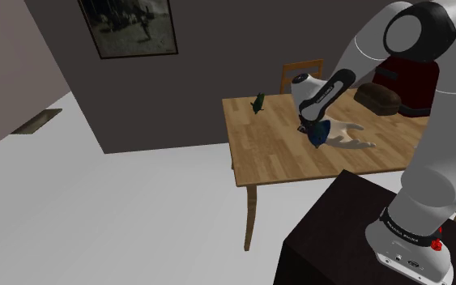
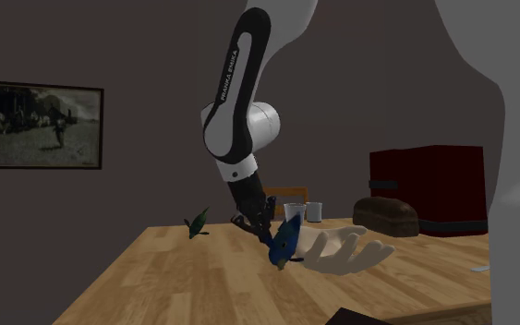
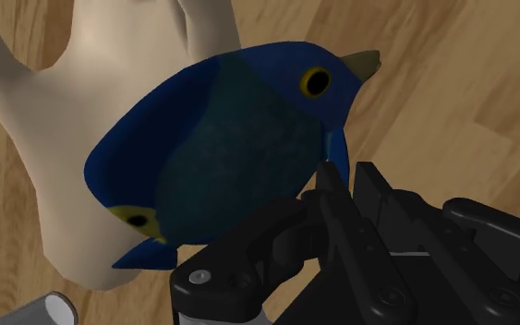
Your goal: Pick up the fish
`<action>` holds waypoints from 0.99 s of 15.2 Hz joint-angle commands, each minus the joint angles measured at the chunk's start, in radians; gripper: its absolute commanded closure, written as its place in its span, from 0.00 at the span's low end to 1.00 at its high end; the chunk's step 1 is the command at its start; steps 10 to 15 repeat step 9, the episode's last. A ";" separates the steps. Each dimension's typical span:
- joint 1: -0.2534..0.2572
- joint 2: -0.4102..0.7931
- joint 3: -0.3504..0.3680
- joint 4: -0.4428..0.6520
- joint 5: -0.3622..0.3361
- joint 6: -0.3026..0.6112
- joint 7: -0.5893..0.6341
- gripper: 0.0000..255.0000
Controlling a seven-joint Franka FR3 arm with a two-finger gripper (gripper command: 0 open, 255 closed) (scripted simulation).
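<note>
A blue fish point(image 3: 239, 148) with a yellow-ringed eye and yellow tail marks sits right at my black gripper point(image 3: 339, 189), whose fingers close on its belly edge. In the second exterior view the fish point(image 2: 287, 238) hangs tilted from the gripper point(image 2: 263, 225), its lower end close to the wooden table point(image 2: 184, 286). From the shoulder camera, the fish point(image 1: 318, 135) and the gripper point(image 1: 310, 126) are over the middle of the table point(image 1: 274, 150).
A beige hand-shaped object point(image 2: 345, 251) lies just behind the fish. A small green item point(image 1: 258, 103) stands near the far edge. A brown loaf point(image 1: 377, 97), a dark red box point(image 1: 408, 81) and two cups point(image 2: 304, 212) stand at the back, with a chair point(image 1: 301, 74) behind.
</note>
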State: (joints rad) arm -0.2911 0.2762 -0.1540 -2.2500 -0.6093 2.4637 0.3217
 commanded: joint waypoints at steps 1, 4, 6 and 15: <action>0.000 -0.024 0.004 0.003 0.013 -0.025 -0.017 1.00; 0.000 -0.057 0.008 0.004 0.027 -0.057 -0.038 1.00; 0.000 -0.078 0.011 0.006 0.036 -0.078 -0.052 1.00; 0.000 -0.090 0.012 0.008 0.042 -0.090 -0.059 1.00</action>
